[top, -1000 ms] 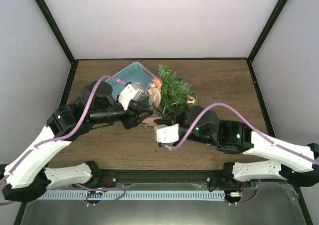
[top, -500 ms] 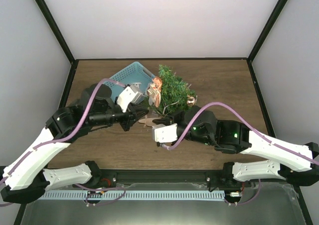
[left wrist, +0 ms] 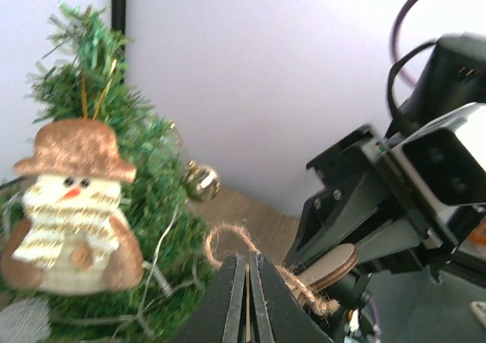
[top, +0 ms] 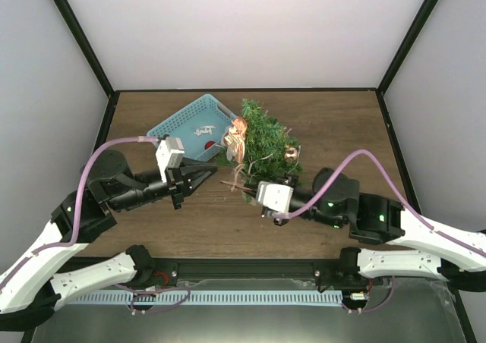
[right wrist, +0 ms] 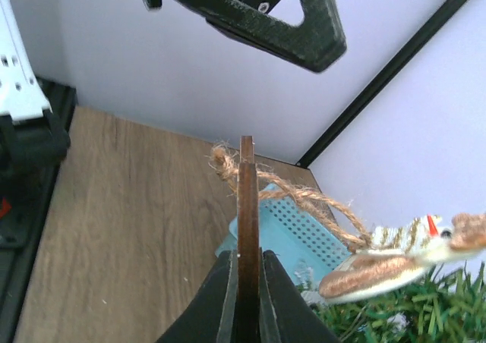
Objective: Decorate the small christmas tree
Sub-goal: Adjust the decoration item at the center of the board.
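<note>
Wooden and thin, a disc (right wrist: 247, 206) with a jute twine (right wrist: 304, 199) loop is the ornament in hand, so the step looks like readying it for hanging rather than picking it up. The right fingers (right wrist: 222, 297) are clamped on the disc's lower edge and hold it upright, edge-on to their own camera.

The tree (top: 266, 138) stands on the table (top: 342, 130) toward 12 o'clock, just right of centre. It already carries a snowman (left wrist: 72, 214) and a gold bauble (left wrist: 199, 182). The blue basket (top: 186, 119) lies touching or just beside it at its 9 o'clock. The right fingers sit at the tree's 6 o'clock, near its base.

The left fingers (top: 199, 178), at the tree's 8 o'clock, are pressed fully together. In their own view the twine curls right at their tips. From the right wrist they appear clear of it, so I cannot tell whether a strand is pinched; probably not.

Next, the loop needs spreading or catching, then carrying up and over a branch tip. That calls for the left fingers to reopen and take the twine cleanly.
</note>
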`<action>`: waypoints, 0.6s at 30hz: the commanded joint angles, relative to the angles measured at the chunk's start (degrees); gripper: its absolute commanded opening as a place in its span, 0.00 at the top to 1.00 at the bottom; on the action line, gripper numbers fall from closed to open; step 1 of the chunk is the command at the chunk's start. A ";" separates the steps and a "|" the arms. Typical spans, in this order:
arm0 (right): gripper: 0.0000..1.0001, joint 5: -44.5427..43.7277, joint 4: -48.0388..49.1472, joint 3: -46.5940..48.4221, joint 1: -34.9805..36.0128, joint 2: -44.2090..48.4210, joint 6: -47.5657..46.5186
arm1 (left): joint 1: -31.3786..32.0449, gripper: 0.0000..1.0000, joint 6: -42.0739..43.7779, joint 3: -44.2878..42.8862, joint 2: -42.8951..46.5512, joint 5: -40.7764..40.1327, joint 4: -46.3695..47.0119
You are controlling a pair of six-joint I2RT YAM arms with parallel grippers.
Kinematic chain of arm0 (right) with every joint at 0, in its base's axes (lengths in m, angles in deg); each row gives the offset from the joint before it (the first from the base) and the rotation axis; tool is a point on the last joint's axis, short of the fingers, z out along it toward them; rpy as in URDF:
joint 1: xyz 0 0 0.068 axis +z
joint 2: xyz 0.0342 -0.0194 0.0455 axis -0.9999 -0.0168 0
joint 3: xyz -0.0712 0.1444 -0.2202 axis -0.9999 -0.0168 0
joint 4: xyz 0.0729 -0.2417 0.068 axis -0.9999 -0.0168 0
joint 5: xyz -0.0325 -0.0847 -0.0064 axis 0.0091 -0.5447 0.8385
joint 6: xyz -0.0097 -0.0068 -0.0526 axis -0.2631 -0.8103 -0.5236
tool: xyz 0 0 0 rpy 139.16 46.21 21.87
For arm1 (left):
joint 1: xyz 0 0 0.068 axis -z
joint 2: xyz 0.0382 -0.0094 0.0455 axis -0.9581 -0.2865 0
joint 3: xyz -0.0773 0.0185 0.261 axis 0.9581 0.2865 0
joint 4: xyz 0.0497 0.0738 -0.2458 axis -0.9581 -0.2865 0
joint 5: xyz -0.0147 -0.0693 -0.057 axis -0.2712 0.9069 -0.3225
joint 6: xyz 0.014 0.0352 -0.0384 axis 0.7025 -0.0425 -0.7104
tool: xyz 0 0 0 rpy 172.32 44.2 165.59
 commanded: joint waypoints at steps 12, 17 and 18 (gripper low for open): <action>0.99 13.42 6.62 -6.82 0.35 11.38 -10.86 | -0.09 0.45 -7.56 -2.55 -4.93 1.36 7.47; 0.99 15.31 -1.32 0.91 0.33 8.35 -26.20 | -0.09 0.37 -9.56 -0.90 -4.36 8.16 8.77; 0.99 15.32 -2.87 2.41 0.37 7.62 -28.34 | -0.11 0.36 -9.57 -0.77 -4.18 8.57 8.76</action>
